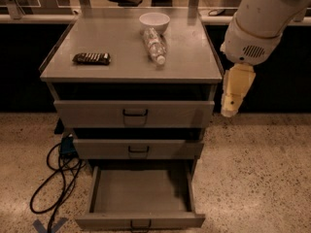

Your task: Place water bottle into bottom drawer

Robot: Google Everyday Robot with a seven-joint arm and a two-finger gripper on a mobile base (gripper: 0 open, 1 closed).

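The water bottle (154, 45) is clear and ribbed. It lies on its side on the cabinet top (116, 38), cap toward the front, just in front of a white bowl (154, 21). The bottom drawer (141, 221) is pulled out and its tray shows nothing inside. My gripper (229, 110) hangs pointing down off the cabinet's right side, above the level of its top. It is to the right of and higher than the bottle and holds nothing that I can see.
A dark snack bar (91, 58) lies on the left of the cabinet top. The middle drawer (138, 149) stands slightly out. A black cable (53, 178) and a blue plug lie on the speckled floor at the left. A counter runs behind.
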